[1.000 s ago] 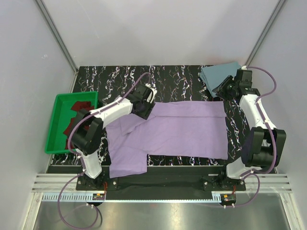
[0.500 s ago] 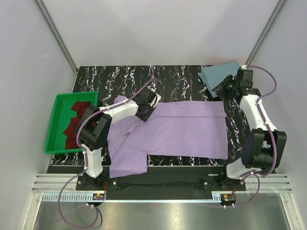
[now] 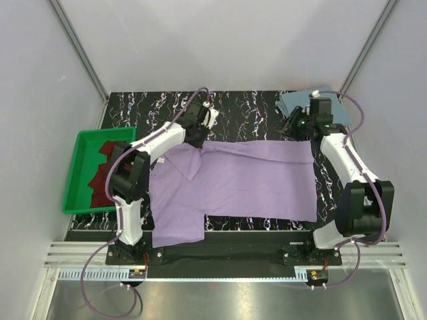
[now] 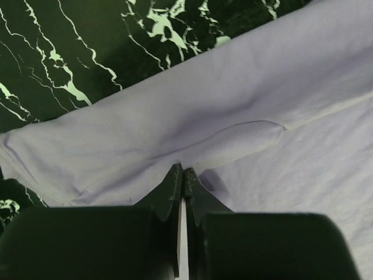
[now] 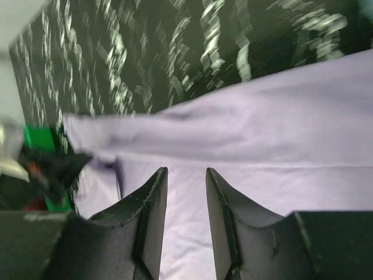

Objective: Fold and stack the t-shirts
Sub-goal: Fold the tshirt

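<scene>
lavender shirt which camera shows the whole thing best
Top external: the whole lavender shirt shows, partly folded. Left wrist shows only part of it, around the left gripper; right wrist shows only part of it, with some blur.

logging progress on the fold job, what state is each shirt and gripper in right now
lavender t-shirt: partly folded on the table
teal-blue t-shirt: folded, at the far right corner
maroon t-shirt: crumpled in the green tray
left gripper: shut on the lavender t-shirt's far edge
right gripper: open, over the lavender t-shirt, holding nothing
</scene>
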`<move>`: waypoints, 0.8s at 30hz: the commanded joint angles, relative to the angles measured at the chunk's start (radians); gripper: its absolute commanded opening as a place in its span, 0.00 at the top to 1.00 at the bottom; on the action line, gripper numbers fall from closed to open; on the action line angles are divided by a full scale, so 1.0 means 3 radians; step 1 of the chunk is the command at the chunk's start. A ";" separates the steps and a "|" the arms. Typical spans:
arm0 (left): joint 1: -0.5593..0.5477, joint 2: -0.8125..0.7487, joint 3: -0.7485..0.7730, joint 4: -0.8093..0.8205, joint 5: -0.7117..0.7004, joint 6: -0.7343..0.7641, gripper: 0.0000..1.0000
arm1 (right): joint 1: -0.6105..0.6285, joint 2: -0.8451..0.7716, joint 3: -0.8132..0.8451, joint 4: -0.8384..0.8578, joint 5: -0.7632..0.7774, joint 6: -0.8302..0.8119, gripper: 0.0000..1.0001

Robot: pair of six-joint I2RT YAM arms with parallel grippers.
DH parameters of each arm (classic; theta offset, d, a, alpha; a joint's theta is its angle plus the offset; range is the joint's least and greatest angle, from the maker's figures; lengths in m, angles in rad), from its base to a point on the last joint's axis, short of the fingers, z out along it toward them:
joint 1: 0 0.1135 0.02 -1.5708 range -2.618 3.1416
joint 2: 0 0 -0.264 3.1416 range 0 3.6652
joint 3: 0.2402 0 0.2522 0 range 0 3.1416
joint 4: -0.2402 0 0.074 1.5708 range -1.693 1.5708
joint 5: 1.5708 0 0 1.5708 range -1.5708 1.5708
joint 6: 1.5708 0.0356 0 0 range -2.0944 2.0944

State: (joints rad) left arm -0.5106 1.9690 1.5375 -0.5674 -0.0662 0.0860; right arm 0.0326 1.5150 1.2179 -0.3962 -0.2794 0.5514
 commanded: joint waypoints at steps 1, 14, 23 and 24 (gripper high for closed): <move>0.0193 0.0109 0.0192 -0.0108 0.0475 -0.0006 0.97 | 0.0381 -0.0106 -0.0102 0.0210 -0.0020 -0.0099 0.61; 0.0603 0.0192 0.0546 -0.0297 0.0376 -0.0276 0.55 | 0.1731 0.0615 -0.0015 0.0778 0.0103 0.0232 0.68; 0.0231 -0.0891 -0.0369 -0.0103 -0.0142 -0.0798 0.46 | 0.1829 0.1009 0.0128 0.0911 0.0144 0.0422 0.70; 0.0164 -0.0943 -0.0618 -0.0027 -0.0193 -0.0758 0.45 | 0.1834 0.0979 0.0133 0.0906 0.0149 0.0407 0.70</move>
State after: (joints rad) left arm -0.3733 1.8107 1.4475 -0.6479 -0.0513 -0.1184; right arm 0.5743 1.8339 1.2087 -0.1913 -0.2619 0.6521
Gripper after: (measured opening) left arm 0.541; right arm 0.299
